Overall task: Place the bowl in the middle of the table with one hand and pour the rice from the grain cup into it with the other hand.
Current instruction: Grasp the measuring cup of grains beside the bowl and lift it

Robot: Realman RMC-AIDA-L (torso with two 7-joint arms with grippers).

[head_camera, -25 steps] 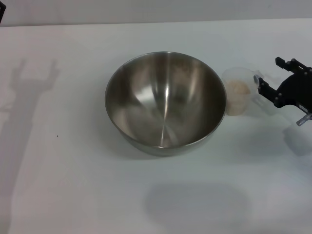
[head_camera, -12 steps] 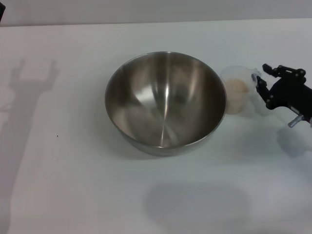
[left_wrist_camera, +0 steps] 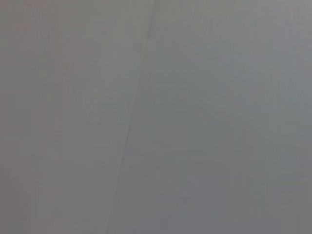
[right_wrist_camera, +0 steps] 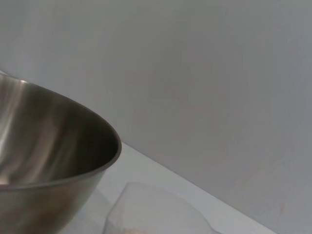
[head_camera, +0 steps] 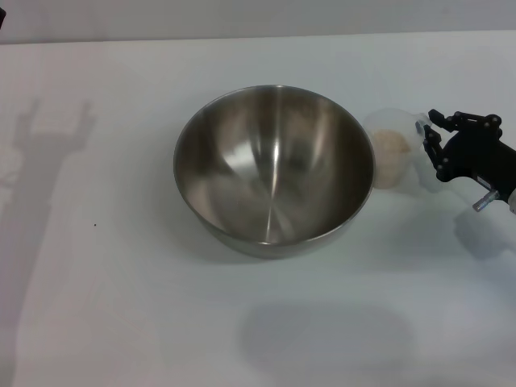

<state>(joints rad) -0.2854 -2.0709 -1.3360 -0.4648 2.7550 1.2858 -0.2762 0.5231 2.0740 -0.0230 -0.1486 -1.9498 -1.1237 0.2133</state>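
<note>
Bowl [head_camera: 274, 169] tight against cup [head_camera: 391, 157]

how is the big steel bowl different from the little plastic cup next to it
The large shiny stainless-steel bowl is far wider than the small clear plastic grain cup. The bowl is opaque and reflective; the cup is see-through and slightly frosted. The bowl is empty, while the cup holds off-white rice. The bowl stands free, whereas the black right hand is at the cup's side. Both are round and open-topped, above the white table.

silver bowl [head_camera: 274, 165], beige rice [head_camera: 390, 143], white table [head_camera: 121, 306]
</note>
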